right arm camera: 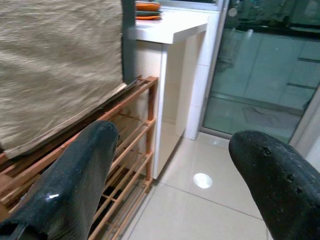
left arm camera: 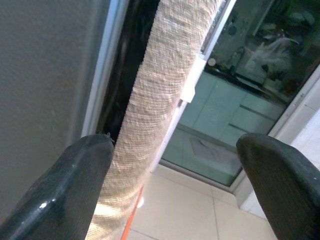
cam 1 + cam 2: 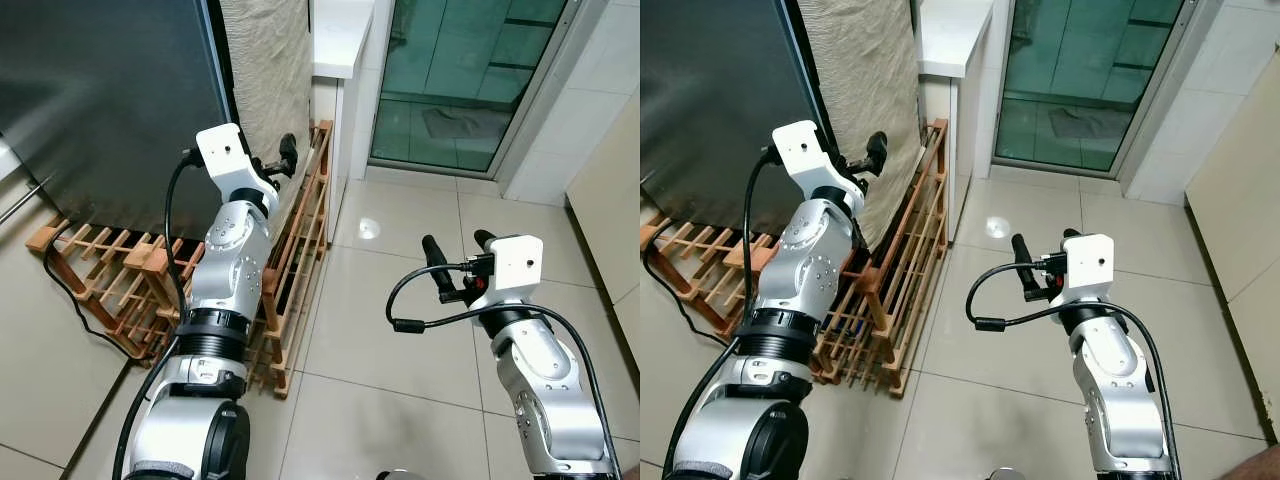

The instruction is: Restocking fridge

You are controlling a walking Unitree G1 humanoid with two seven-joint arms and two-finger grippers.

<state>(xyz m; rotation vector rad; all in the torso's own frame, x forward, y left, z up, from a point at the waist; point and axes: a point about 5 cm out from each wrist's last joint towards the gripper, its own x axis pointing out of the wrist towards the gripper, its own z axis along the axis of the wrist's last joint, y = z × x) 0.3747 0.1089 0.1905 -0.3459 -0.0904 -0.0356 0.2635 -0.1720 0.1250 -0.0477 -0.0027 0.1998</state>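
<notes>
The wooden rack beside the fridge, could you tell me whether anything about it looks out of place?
Not really. The wooden rack stands upright against the fridge and its beige cloth cover, its shelves level. A black cable trails across it. The open left tool is beside the cloth.

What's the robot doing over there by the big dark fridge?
It is standing on the tiled floor beside the fridge. Its left gripper is raised with open fingers at the edge of the beige woven cloth that hangs down the fridge's side, above a wooden rack. The right gripper hangs open over the floor, holding nothing. The fridge looks shut.
</notes>
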